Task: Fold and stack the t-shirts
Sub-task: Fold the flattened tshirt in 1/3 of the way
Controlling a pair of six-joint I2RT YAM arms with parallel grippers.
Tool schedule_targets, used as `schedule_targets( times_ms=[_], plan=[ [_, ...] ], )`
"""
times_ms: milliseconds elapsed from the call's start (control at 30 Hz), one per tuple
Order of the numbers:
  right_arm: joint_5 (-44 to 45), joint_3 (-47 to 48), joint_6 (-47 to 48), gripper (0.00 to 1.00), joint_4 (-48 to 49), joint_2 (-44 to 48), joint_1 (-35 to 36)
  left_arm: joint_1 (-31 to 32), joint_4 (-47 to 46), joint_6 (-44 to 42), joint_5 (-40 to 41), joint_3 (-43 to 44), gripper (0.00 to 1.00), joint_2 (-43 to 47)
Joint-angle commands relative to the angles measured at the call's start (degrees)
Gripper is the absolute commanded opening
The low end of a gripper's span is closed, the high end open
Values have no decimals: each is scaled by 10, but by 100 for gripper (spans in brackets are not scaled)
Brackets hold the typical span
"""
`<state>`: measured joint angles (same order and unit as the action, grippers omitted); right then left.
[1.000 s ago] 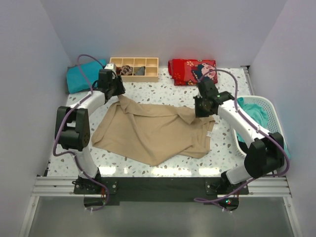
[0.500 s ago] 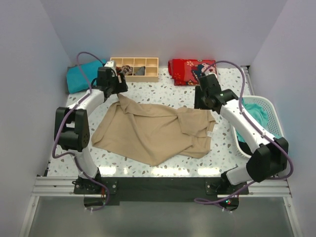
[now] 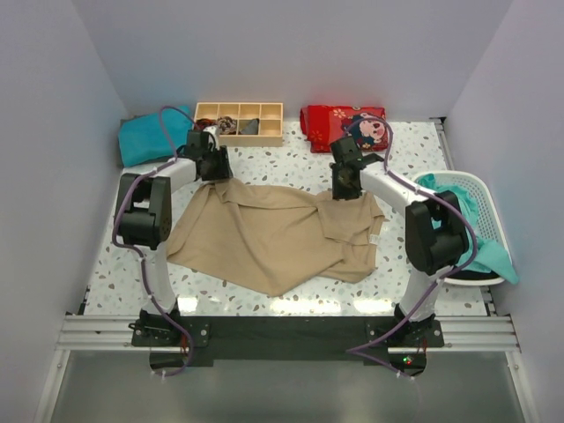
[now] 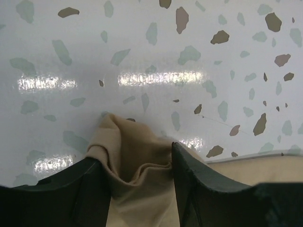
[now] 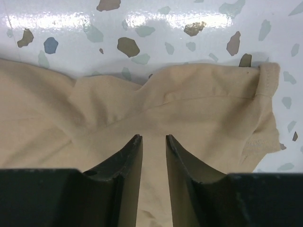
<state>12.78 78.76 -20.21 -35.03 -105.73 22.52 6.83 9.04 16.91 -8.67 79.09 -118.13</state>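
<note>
The tan shirt (image 3: pixel 273 233) lies spread but rumpled in the middle of the table (image 3: pixel 291 167). Its near edge bulges toward the arm bases, and its right part is doubled over, with a small white label at that side's edge. The left gripper (image 3: pixel 213 169) sits at the shirt's far left corner. In its wrist view the dark fingers (image 4: pixel 194 179) stand partly apart and a bunched peak of tan cloth fills the gap, touching both inner faces, and it is closing on the shirt there; bare speckled table shows beyond the peak. The right gripper (image 3: pixel 344 187) sits at the shirt's far right corner. Its wrist view shows its two fingers (image 5: pixel 125 161) slightly spread, with a narrow slit between them and nothing in it, just over flat tan cloth. A seam runs across ahead of the tips and a ribbed hem lies off to the right; whether the tips touch the cloth I cannot tell. Beyond the tan shirt's far left corner, by the back wall, lies a folded teal shirt (image 3: pixel 148 137). Right of the tan shirt and apart from it, a white basket (image 3: pixel 483 189) holds more teal cloth (image 3: pixel 463 211), some of it hanging over the near rim. Beyond the tan shirt's far edge stand a wooden tray (image 3: pixel 240 122) of compartments with small dark items and a red cloth (image 3: pixel 344 128) with a pattern
</note>
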Motion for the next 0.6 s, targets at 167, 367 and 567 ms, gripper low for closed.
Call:
schedule_targets(
  times_ms=[167, 367, 567],
  plan=[
    [-20, -48, -38, 2, 29, -40, -47, -6, 22, -4, 56, 5, 27, -24],
    [-28, -13, -43, 0, 44, -97, -97, -45, 16, 8, 78, -3, 24, -20],
    [-4, 73, -48, 0, 28, -160, -106, -68, 14, 8, 86, 10, 31, -20]
  ],
)
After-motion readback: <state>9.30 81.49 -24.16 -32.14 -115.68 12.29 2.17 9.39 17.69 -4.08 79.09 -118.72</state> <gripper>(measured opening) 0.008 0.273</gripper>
